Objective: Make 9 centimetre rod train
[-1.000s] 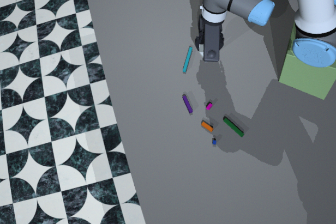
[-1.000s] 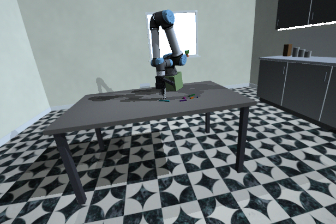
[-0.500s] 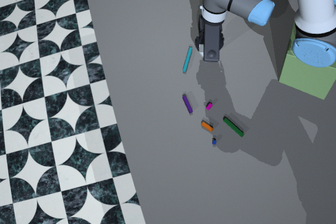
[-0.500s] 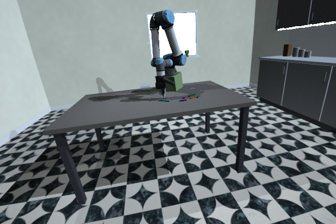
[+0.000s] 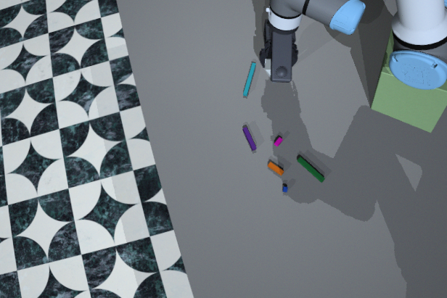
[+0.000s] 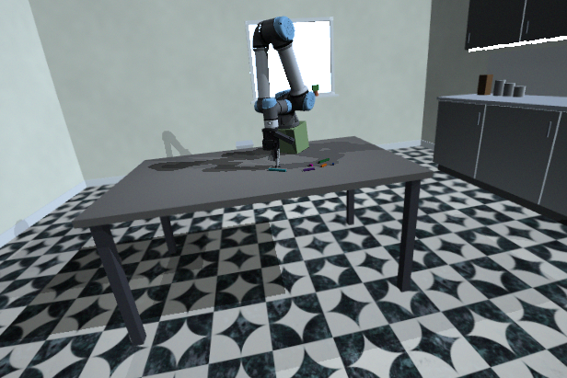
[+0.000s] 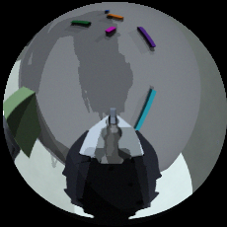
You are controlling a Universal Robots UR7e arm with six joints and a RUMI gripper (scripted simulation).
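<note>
- The dark two-jaw gripper (image 7: 113, 114) points down over the grey table top (image 5: 203, 217); its fingers are clenched almost fully together with nothing between them.
- Nearest to it, a long turquoise rod (image 7: 145, 108) lies flat just beside the fingers, apart from them. In the top view the turquoise rod (image 5: 249, 79) runs nearly along the picture's vertical, its upper end tipped slightly right.
- Farther off lies a purple rod (image 5: 249, 138), its long axis also near vertical in the top view but tipped the other way, upper end to the left. It lies well apart from the turquoise rod.
- To the right of the purple rod, a short magenta rod (image 5: 278, 141) lies on a diagonal, upper end to the right.
- Beyond it, an orange rod (image 5: 276, 167) and a dark green rod (image 5: 310, 168) both run diagonally from upper left to lower right, roughly parallel, with a gap between them.
- Farthest from the gripper, a tiny blue rod (image 5: 284, 188) lies just below the orange rod's lower end; its axis cannot be told.
- No two rods touch end to end.
- A green block (image 5: 410, 106) carries the arm's base at the table's far side.
</note>
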